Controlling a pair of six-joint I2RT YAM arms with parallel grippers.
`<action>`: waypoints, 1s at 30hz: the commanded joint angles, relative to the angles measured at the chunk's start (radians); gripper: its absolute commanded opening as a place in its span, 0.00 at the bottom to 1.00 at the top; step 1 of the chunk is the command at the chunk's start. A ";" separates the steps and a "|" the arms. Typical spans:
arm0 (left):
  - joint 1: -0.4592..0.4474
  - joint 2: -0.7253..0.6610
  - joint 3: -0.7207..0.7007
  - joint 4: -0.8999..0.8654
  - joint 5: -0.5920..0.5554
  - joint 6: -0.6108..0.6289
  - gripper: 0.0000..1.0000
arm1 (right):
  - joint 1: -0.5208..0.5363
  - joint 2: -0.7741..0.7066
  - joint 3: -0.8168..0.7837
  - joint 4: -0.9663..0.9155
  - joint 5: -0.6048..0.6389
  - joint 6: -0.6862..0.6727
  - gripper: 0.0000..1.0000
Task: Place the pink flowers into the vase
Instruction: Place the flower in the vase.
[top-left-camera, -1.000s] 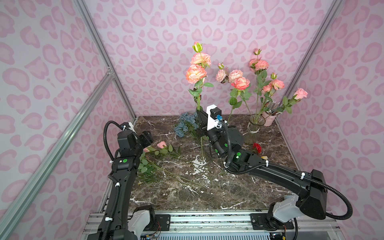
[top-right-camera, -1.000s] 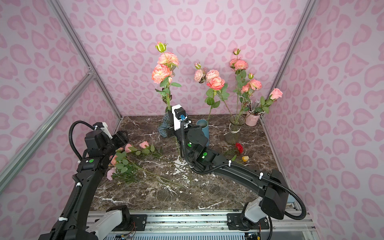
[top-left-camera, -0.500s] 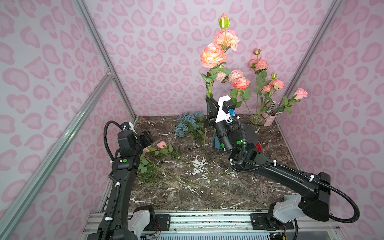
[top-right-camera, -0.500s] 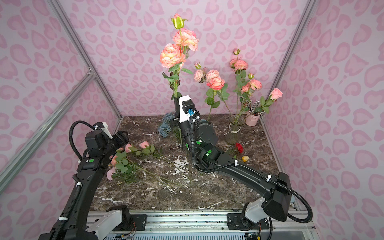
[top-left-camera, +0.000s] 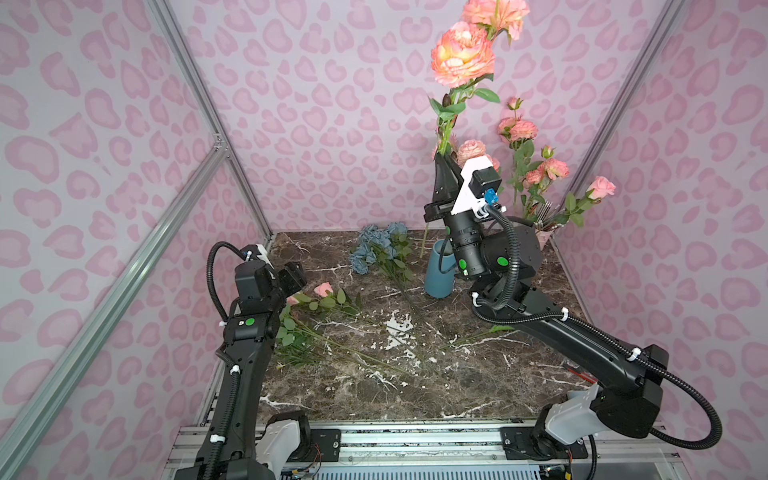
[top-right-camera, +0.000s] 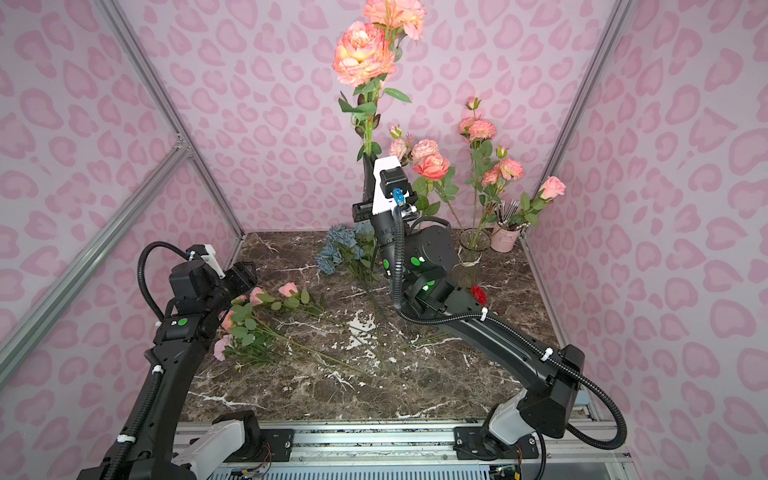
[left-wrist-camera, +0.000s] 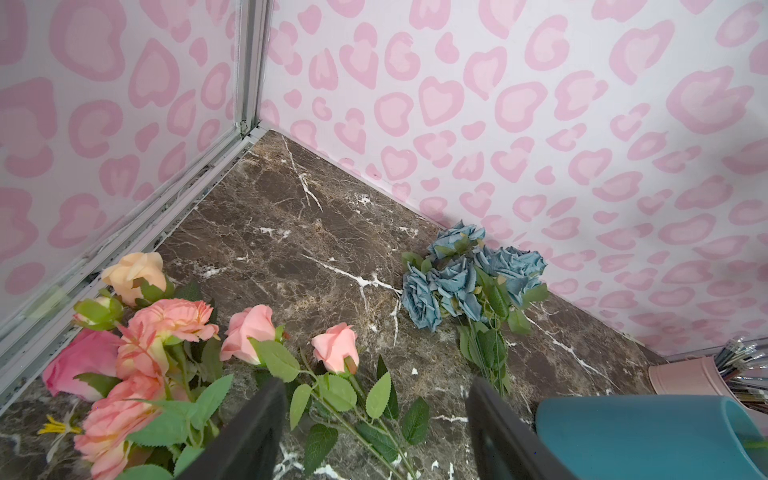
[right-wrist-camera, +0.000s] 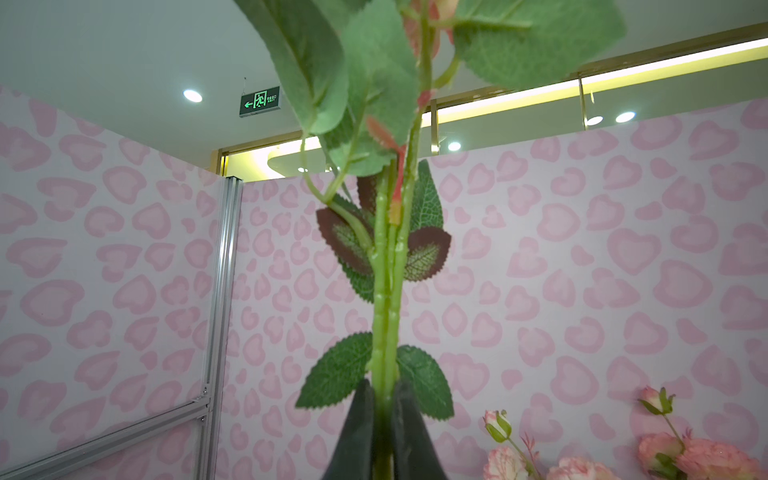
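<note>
While the left gripper (left-wrist-camera: 374, 384) hovers spread and empty, the loose pink flowers (left-wrist-camera: 166, 332) lie under it at the left edge of the marble table (top-left-camera: 374, 395). Centre, far: the right gripper (right-wrist-camera: 384, 415) pinches a tall pink spray (top-left-camera: 462, 54) upright, its cut end hanging just left of the teal jug (top-left-camera: 440, 270). Far right, the glass vase (top-right-camera: 471, 249) already holds pink stems; likely best to carry high, centre the cut end over the teal jug's mouth, lower straight, then release.

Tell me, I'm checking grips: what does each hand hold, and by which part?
The right hand pinches the pink flowers partway up their green stems; the left hand is open, holding nothing.
</note>
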 joint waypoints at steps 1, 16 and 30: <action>0.000 -0.005 -0.002 0.046 0.006 0.005 0.72 | -0.026 0.013 0.043 -0.040 -0.072 0.013 0.00; 0.000 0.004 0.001 0.048 0.011 0.006 0.72 | -0.144 0.116 0.126 -0.188 -0.102 0.028 0.00; 0.000 0.004 0.002 0.056 0.020 0.011 0.72 | -0.256 0.159 0.045 -0.185 -0.237 0.130 0.00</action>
